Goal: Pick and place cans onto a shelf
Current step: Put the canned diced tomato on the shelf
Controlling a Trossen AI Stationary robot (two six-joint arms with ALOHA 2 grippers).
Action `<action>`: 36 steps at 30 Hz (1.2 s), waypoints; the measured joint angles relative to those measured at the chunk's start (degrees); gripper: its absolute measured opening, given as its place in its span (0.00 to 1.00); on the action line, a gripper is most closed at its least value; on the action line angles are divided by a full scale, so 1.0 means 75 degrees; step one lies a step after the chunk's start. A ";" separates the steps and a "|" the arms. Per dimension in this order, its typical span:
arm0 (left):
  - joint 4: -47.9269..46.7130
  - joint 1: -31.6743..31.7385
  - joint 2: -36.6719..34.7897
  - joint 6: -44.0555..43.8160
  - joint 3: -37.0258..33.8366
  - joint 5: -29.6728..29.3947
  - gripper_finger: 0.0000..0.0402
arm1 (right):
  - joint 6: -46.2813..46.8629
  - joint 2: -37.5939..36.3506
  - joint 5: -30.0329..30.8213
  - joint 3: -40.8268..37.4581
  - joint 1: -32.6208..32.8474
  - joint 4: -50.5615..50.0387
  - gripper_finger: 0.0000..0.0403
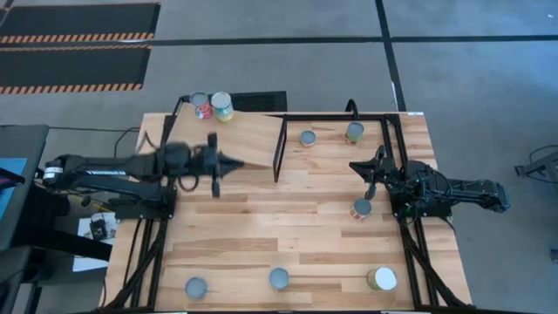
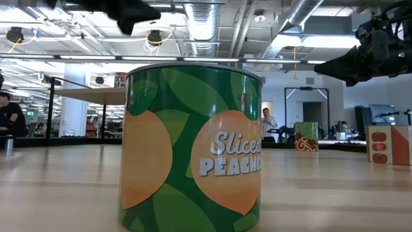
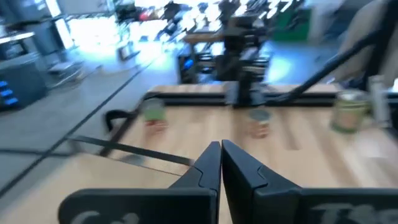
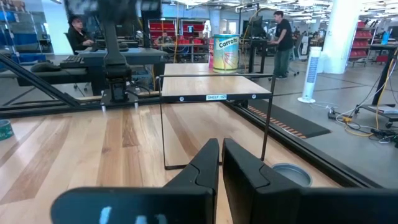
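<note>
The desk (image 1: 261, 235), a planked wooden top on a black frame, fills the middle of the high view, with grey floor around it. At its far edge stands the shelf (image 1: 248, 139), a sloping light-wood board on a thin black frame; two cans sit side by side on its far end, one with a red label (image 1: 201, 105) and one with a yellow-green label (image 1: 221, 105), the latter reading "Carrots" in the right wrist view (image 4: 225, 53). The left arm (image 1: 105, 170) reaches in from the left side of the desk, and its end effector (image 1: 234, 163) hangs over the near part of the shelf board with its two fingers pressed together and nothing between them, as the left wrist view shows (image 3: 221, 163). The right arm (image 1: 453, 187) lies along the right side of the desk, its end effector (image 1: 356, 165) pointing toward the middle, fingers slightly open with nothing (image 4: 221, 162) between them. The other cans stand apart on the desk: two near the far edge to the right of the shelf, one with a red label (image 1: 307, 138) and one with a green label (image 1: 354, 132); one with an orange label (image 1: 362, 209) just beside the right arm; and three along the near edge, two grey-topped (image 1: 196, 288) (image 1: 278, 278) and a wider cream-topped one (image 1: 381, 279). In the low view one green can marked "Sliced Peaches" (image 2: 192, 148) stands very close to the camera. People (image 4: 283, 37) show in the room beyond.
</note>
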 joint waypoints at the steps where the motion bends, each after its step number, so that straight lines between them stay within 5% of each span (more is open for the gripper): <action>1: 0.0679 -0.0167 -0.0079 -0.0056 -0.0519 -0.0002 0.00 | 0.0001 0.0002 -0.0001 0.0000 -0.0003 -0.0001 0.12; 7: 0.3453 -0.0646 -0.0250 -0.0444 -0.2798 -0.0188 0.00 | 0.0002 0.0000 0.0000 0.0000 -0.0001 0.0000 0.12; 15: 0.5438 -0.0593 -0.0252 -0.0184 -0.4442 -0.0209 0.00 | -0.0229 0.0003 0.0049 -0.0029 -0.0015 0.0404 0.12; 24: 0.5944 -0.0480 -0.0300 0.0055 -0.4540 -0.0127 0.00 | -0.0318 -0.0003 -0.0352 -0.0002 -0.0098 0.1740 0.11; 28: 0.6636 -0.0477 -0.0311 0.0509 -0.4540 -0.0183 0.00 | -0.0085 0.0061 -0.0555 0.0347 0.0107 0.0637 0.03; 36: 0.7167 -0.0448 -0.0309 0.0877 -0.4543 -0.0314 0.00 | 0.1510 0.1175 0.0445 0.1290 0.0997 -0.2028 0.02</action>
